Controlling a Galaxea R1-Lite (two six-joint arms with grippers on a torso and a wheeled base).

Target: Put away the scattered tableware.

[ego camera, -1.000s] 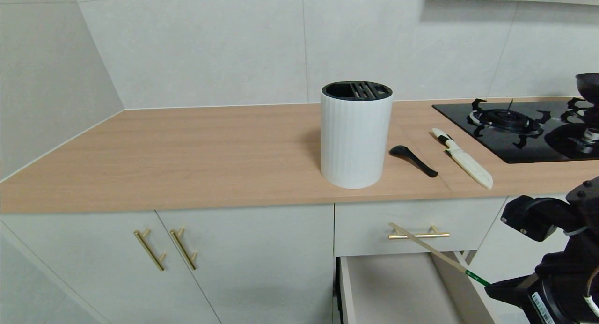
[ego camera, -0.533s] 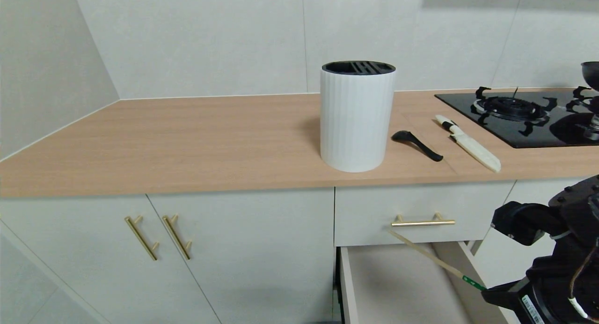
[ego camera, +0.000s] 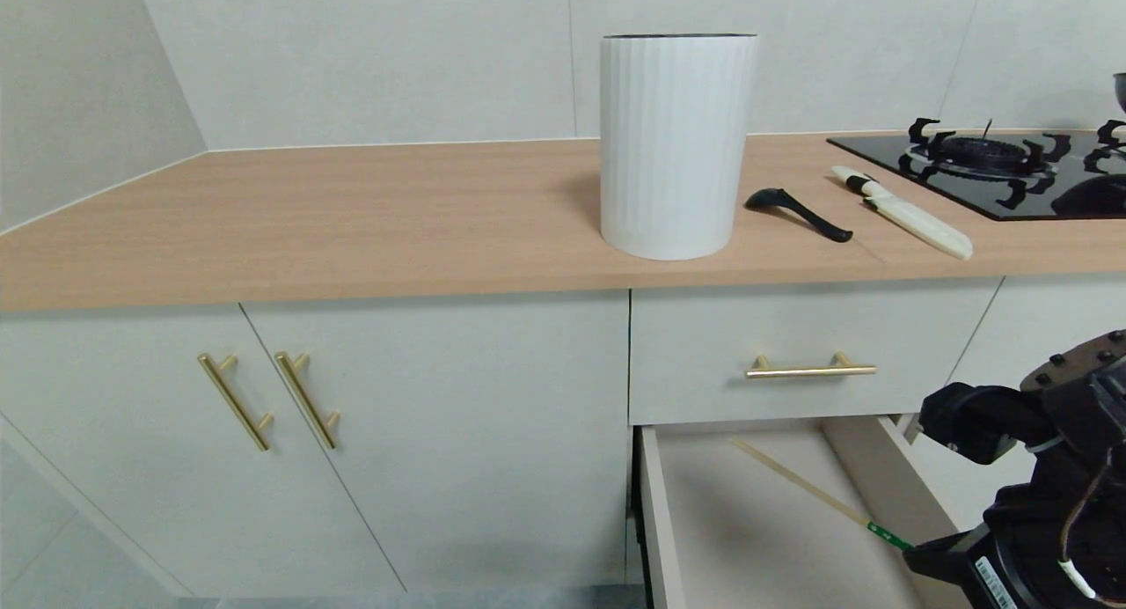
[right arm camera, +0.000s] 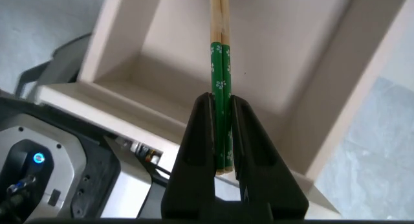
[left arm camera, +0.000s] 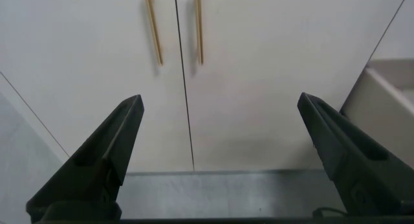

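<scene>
Right wrist view: right pincer (right arm camera: 221, 106) clenched on green-ended chopsticks (right arm camera: 219, 30) above the open drawer (right arm camera: 304, 88); left wrist view: left pincer (left arm camera: 218, 102) released, facing cabinet doors (left arm camera: 259, 68).

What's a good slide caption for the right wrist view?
Right gripper holding a pair of chopsticks over the open drawer.

Kitchen: gas hob (ego camera: 985, 165), countertop (ego camera: 352, 213), cabinets (ego camera: 422, 433).

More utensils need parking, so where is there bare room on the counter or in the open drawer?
The counter is bare from the left wall to the white holder. Right of the holder it is crowded: black spoon, knife, then the stove. The floor of the open drawer is bare; the chopsticks in the right tool point into it.
</scene>
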